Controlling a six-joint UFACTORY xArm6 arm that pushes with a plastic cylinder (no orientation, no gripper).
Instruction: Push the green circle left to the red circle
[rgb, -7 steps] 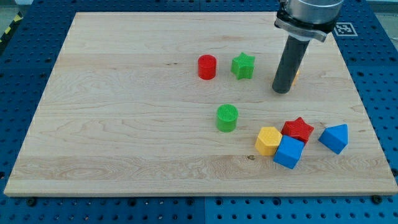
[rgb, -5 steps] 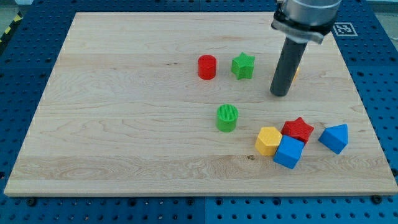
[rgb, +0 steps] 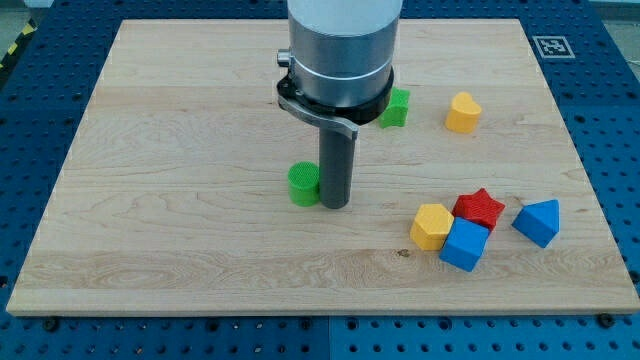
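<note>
green circle (rgb: 303, 184) touches my tip (rgb: 334, 205) on its left.

The board (rgb: 180, 200) is pale wood with a fine grain. On it: a green circle (rgb: 303, 184), a green block (rgb: 396, 108), two yellow blocks (rgb: 462, 113) (rgb: 432, 226), a red star (rgb: 480, 208), two blue blocks (rgb: 465, 245) (rgb: 538, 221) (the surround (rgb: 30, 120) is dotted blue). The rod (rgb: 334, 170) is dark grey.

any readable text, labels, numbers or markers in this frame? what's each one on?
No words, brands or numbers can be read.
The only sign: a black-and-white square fiducial marker at the wooden board's top-right corner; a pattern, no characters.
The blocks and the arm's metal collar show no print.
</note>
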